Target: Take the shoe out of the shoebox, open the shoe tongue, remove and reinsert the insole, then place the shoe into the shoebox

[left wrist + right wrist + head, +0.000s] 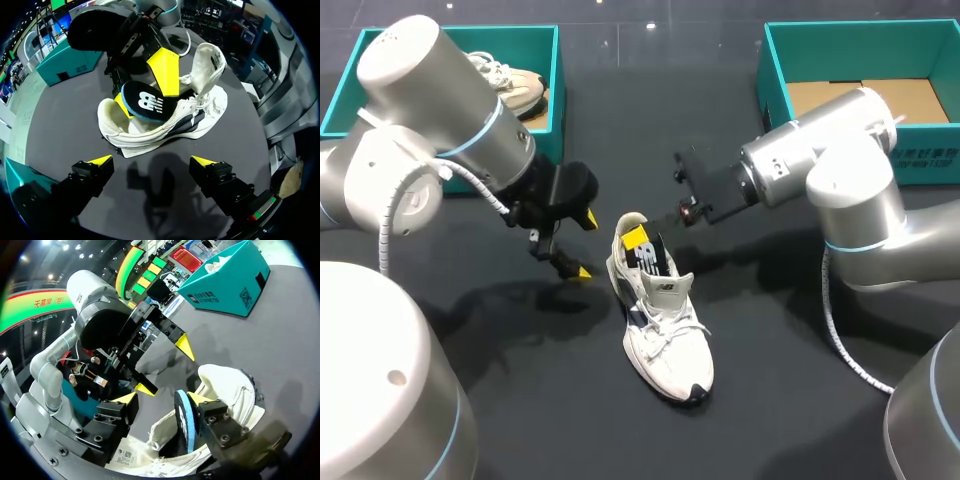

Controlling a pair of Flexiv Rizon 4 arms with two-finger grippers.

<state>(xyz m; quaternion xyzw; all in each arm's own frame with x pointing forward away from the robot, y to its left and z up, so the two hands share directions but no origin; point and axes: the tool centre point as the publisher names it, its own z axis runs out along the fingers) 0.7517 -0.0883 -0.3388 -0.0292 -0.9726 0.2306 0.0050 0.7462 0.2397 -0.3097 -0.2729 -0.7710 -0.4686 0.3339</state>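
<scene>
Shoe (pixel 202 107) lies ahead of wide left claw (pixel 151 160) (right claw (pixel 162 399) wide, straddling insole (pixel 186 420)).

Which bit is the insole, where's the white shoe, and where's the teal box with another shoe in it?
insole (pixel 145 102), left wrist view, its dark printed face.
white shoe (pixel 665 330), head view, its laces.
teal box (pixel 557 80), head view, its side wall.
</scene>
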